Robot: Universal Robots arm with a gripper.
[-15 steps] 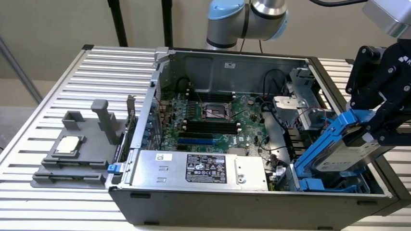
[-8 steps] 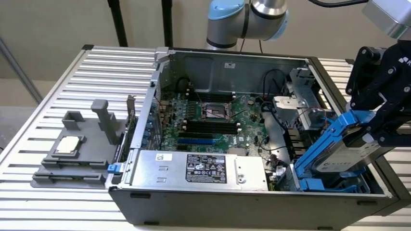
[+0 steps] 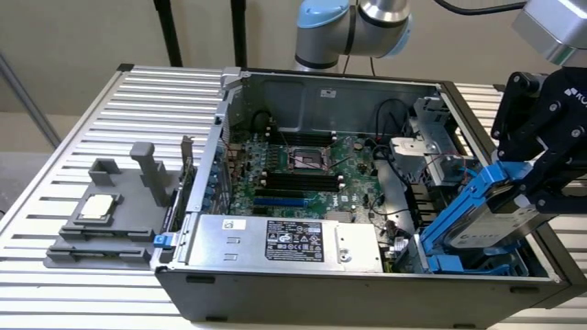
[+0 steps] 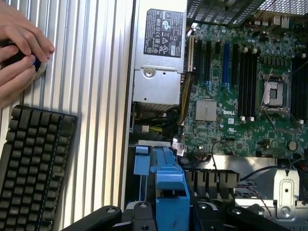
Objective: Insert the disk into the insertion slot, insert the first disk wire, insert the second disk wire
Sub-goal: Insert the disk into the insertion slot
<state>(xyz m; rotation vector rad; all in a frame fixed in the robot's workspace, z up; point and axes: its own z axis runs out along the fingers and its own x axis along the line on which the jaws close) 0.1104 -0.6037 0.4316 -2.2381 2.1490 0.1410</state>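
My gripper is shut on the disk, a silver-grey drive with a white label in a bright blue carrier frame. The disk hangs tilted, its lower end dipping into the insertion slot, the grey bay with blue rails at the front corner of the open computer case on the exterior view's right. In the wrist view the blue carrier sits between my black fingers, with a blue slot rail just beyond it. I cannot tell the disk wires apart among the cables beside the bay.
A silver power supply with a black label lies along the case front, the motherboard behind it. A grey fixture holding a chip stands on the slatted table. A person's hands and a black keyboard are beside the case.
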